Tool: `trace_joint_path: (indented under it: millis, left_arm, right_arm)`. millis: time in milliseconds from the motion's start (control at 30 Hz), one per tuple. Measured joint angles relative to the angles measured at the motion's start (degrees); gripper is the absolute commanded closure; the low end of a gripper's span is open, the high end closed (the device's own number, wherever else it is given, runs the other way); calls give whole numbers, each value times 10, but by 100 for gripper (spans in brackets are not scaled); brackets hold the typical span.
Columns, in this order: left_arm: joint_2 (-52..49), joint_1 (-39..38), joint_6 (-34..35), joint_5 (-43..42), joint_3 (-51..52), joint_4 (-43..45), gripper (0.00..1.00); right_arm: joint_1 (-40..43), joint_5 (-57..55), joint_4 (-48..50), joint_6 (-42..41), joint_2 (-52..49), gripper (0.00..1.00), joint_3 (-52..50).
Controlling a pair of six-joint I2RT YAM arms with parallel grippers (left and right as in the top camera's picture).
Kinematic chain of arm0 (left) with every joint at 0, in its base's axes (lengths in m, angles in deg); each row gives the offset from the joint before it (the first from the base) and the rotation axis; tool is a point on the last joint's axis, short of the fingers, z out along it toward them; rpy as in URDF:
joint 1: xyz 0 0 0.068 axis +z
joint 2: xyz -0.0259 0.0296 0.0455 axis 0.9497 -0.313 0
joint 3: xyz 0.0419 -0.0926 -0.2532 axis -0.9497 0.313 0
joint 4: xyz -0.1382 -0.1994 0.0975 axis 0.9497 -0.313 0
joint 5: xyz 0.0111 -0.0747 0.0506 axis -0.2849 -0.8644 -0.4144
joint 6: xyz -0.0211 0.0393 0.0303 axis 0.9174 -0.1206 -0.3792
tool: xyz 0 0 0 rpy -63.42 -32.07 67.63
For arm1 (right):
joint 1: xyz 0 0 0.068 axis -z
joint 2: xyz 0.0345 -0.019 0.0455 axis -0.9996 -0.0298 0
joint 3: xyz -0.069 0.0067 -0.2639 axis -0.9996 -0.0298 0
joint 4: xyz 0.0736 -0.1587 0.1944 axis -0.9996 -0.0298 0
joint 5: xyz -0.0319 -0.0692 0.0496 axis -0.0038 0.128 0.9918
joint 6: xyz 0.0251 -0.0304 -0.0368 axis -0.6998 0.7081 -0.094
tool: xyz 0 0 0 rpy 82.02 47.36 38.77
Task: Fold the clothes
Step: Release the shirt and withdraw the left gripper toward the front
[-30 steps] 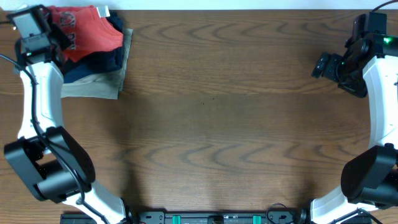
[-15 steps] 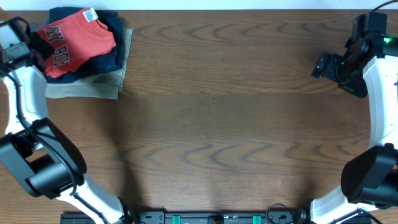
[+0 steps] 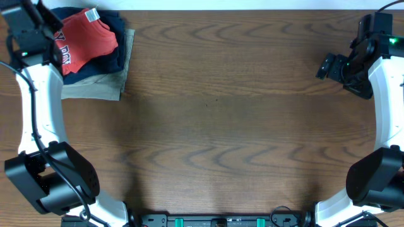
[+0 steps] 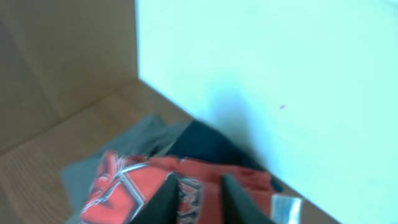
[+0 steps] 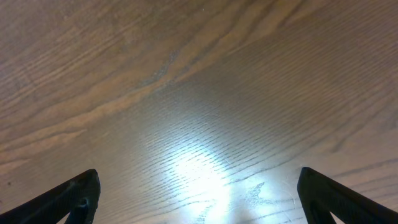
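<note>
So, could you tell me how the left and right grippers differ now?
The left gripper is nearly closed and empty above the red T-shirt, while the right gripper is wide open and empty. The left gripper is at the stacked clothes; the right gripper is over bare table. Both sit near the far edge.
</note>
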Motion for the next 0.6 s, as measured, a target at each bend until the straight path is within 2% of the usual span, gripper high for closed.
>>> trace_joint_path:
  millis: [167,367,467,533,567,600]
  left_arm:
    - [-44,-2,0,-2,-1,27,81]
    - [-150,7,0,-2,-1,37,80]
    - [-193,9,-1,-1,-1,25,72]
    - [-202,10,-3,-1,-1,21,61]
    - [-202,10,-2,-1,-1,20,55]
    - [-199,10,-4,-1,-3,18,37]
  right_arm:
    - [0,0,0,0,0,1,0]
    - [0,0,0,0,0,1,0]
    - [0,0,0,0,0,1,0]
    - [0,0,0,0,0,1,0]
    - [0,0,0,0,0,1,0]
    - [0,0,0,0,0,1,0]
